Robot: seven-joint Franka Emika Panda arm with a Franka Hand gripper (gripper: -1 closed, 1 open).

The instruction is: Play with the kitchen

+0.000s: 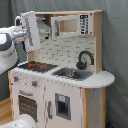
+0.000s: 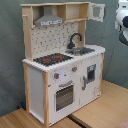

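Note:
The kitchen [image 1: 60, 90] [image 2: 60, 75] is a white and light-wood toy. It has a black stovetop with red burners [image 1: 37, 65] [image 2: 52, 59] and a sink [image 1: 70, 74] [image 2: 82, 50] with a black faucet [image 1: 85, 59] [image 2: 75, 39]. A grey hood [image 2: 49, 20], an oven door [image 1: 28, 106] [image 2: 64, 95] and upper cabinets [image 1: 72, 24] [image 2: 82, 11] complete it. My white arm reaches in from the first exterior view's left. Its gripper [image 1: 31, 31] is held up at cabinet height in front of the kitchen's upper left part. In the second exterior view only a piece of the arm [image 2: 122, 20] shows at the top right.
A grey curtain [image 1: 115, 40] hangs behind the kitchen. The kitchen stands on a light wooden tabletop [image 2: 100, 110]. A white rounded part of the robot [image 1: 20, 121] fills the bottom left corner of the first exterior view. The rounded counter end [image 1: 102, 78] juts out beside the sink.

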